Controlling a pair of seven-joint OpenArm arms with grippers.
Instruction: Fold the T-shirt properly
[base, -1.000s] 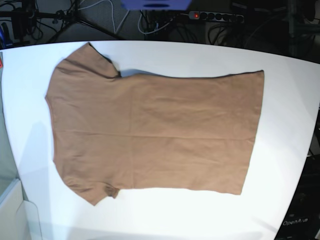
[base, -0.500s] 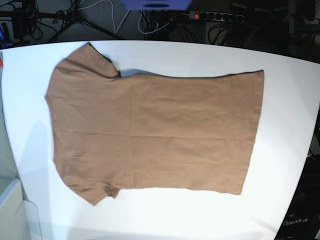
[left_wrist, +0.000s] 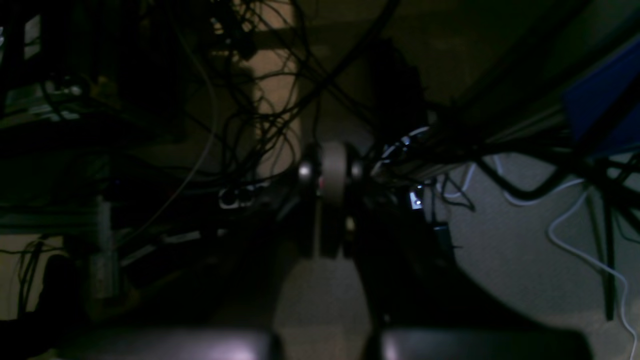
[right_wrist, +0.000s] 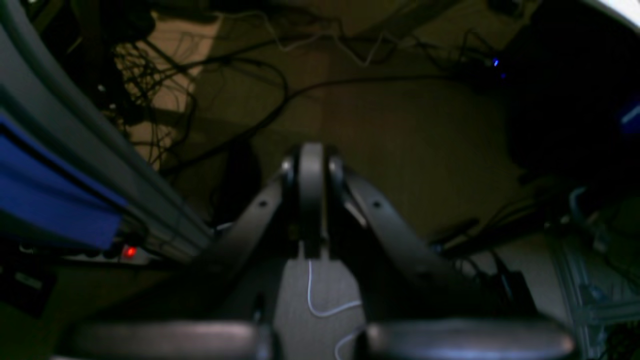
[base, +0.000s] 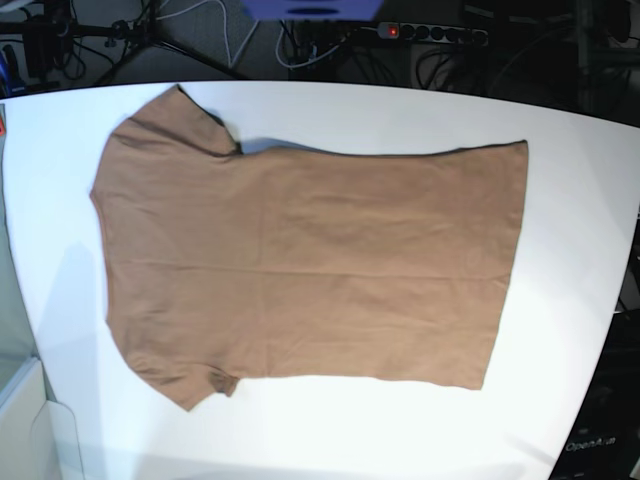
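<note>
Shirt hasn't moved since earlier base frames. T-shirt (base: 310, 265) lies flat, unfolded, across white tabletop (base: 560, 340). We see left fingers (left_wrist: 327, 172) pressed together, empty; right fingers (right_wrist: 311, 172) likewise, both off tabletop. We judge 0 folds done; all folding left.

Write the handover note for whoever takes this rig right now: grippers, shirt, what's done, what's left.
Left gripper: shut, holding nothing, pointed at the cables and floor beside the table; not in the base view.
Right gripper: shut, holding nothing, also off the table and out of the base view.
T-shirt: spread flat on the white table, collar end toward the base view's left, hem toward its right, both sleeves out.
Done: shirt is laid out smooth; no fold made yet.
Left: bring both arms over the table, fold in the sleeves and sides, then fold the body.
</note>
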